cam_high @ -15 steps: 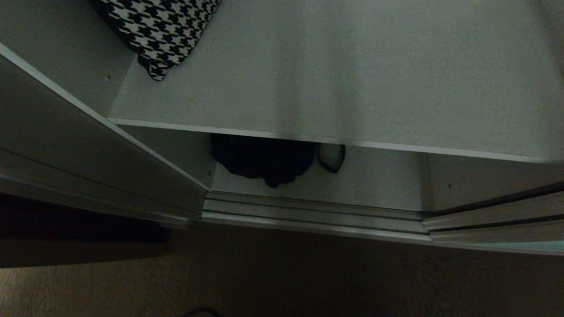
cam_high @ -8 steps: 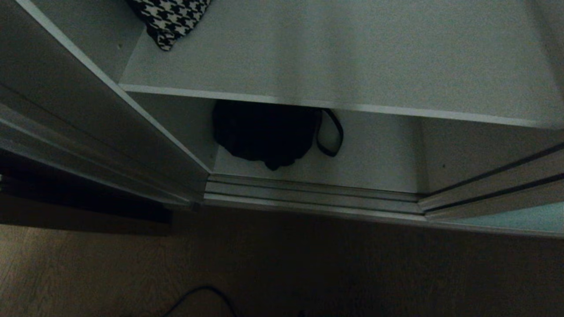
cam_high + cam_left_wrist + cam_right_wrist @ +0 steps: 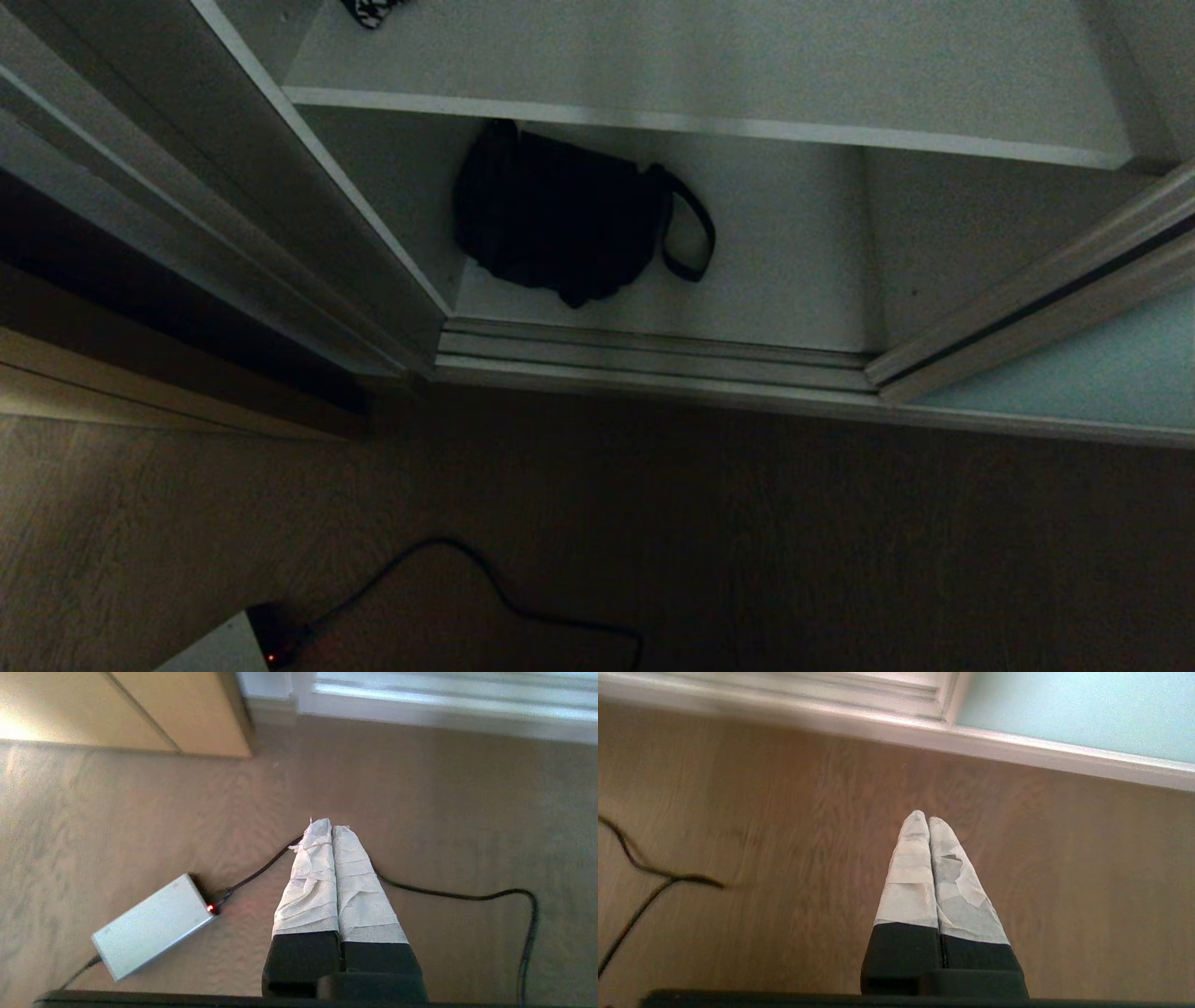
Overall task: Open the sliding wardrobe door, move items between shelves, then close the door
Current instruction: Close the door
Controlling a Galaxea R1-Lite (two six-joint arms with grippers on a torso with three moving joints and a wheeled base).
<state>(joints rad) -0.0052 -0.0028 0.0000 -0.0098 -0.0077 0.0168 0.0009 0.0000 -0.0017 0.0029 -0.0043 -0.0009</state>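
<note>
View dropped lower: black bag on bottom shelf now fully exposed under upper shelf. Sliding wardrobe door open at right. Left hand, right hand pressed together, empty, over floor. Pickup next.

Matt white-grey shelves; soft black cloth bag; frosted pale blue glass door, metal-framed; wood-grain floor; wrinkled pale tape wrapping fingers.

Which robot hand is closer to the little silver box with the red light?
Left. The left gripper hangs over the floor right beside the silver box. The right gripper hangs by the blue wardrobe door, no box showing.
</note>
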